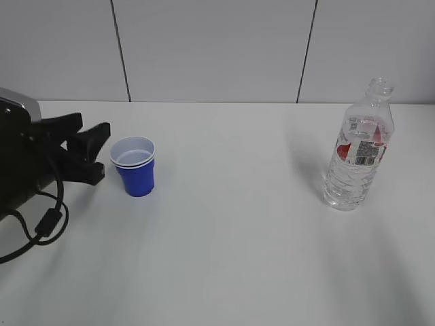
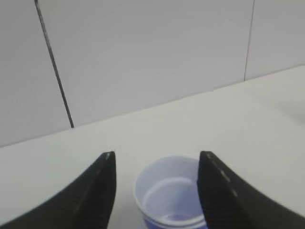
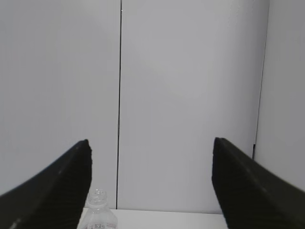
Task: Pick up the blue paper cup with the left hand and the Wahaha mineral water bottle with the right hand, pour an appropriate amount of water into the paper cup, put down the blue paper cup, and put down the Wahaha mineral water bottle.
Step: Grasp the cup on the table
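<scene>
Item: small deep-blue paper cup (image 1: 134, 166), upright on white desk (image 1: 231, 224), ungrasped; black left hand (image 1: 93, 153) spread beside it. Clear ribbed bottle (image 1: 357, 151) stands well apart; right hand (image 3: 150, 183) spread, distant. All steps pending.

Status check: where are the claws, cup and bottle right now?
Left claw open, beside blue cup, not touching. Right claw open, off the bottle. Both upright on table. Nothing between.

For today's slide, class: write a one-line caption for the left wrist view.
Open black two-finger tool flanking a deep blue, white-rimmed paper cup on a white table.
</scene>
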